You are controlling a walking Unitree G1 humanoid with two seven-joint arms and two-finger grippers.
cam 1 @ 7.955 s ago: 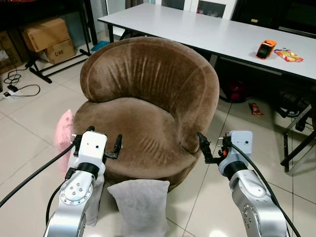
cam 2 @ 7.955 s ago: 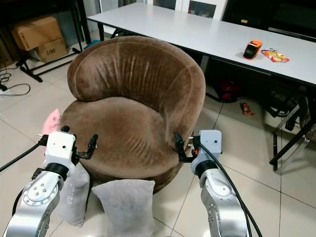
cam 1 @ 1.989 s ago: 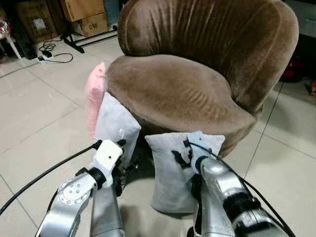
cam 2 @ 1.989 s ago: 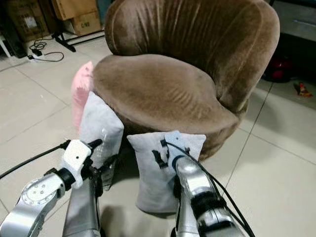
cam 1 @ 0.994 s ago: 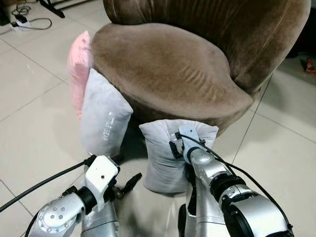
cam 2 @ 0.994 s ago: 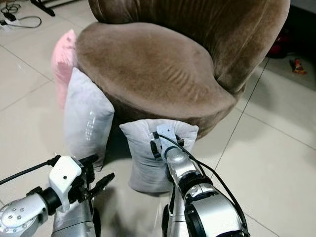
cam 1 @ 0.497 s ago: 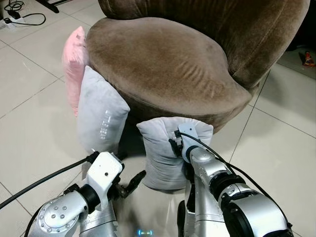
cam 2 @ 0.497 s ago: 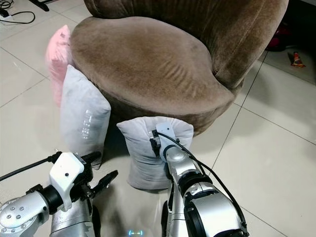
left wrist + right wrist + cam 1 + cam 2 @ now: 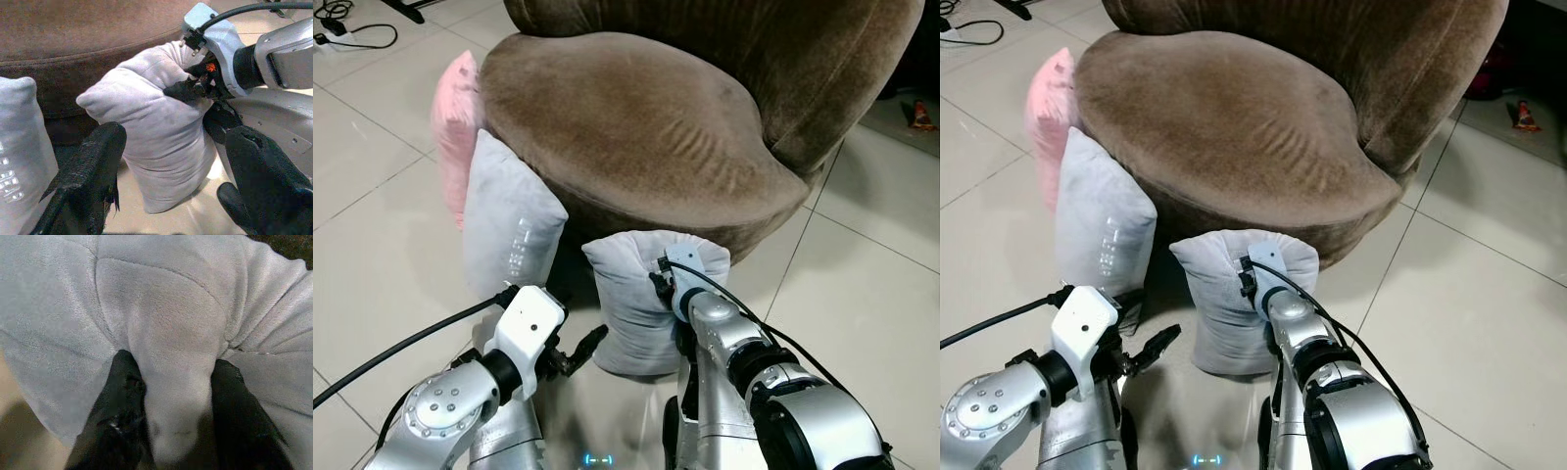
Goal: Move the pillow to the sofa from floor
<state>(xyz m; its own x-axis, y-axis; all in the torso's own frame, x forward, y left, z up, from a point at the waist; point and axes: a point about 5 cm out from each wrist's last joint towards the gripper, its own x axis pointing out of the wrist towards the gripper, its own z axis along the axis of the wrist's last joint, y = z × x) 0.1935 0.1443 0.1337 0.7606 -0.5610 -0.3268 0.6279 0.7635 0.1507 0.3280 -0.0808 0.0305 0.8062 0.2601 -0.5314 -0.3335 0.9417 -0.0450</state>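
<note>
A grey pillow (image 9: 625, 308) stands on the tile floor against the front of the brown round sofa chair (image 9: 636, 127). My right gripper (image 9: 171, 406) is shut on a fold near the pillow's top, its fingers (image 9: 124, 396) pressed into the plush; from the head it sits at the pillow's upper right (image 9: 658, 282). My left gripper (image 9: 579, 328) hovers open, low and just left of this pillow. In the left wrist view the pillow (image 9: 156, 127) lies between and beyond the spread fingers (image 9: 93, 166).
A second grey pillow (image 9: 509, 230) and a pink pillow (image 9: 455, 127) lean against the chair's left side. Glossy tile floor (image 9: 862, 294) stretches to the right. A power cable (image 9: 347, 34) lies at the far left.
My left gripper has come down and moved closer to the grey pillow's left side. The right gripper has closed on the pillow, which has barely shifted.
</note>
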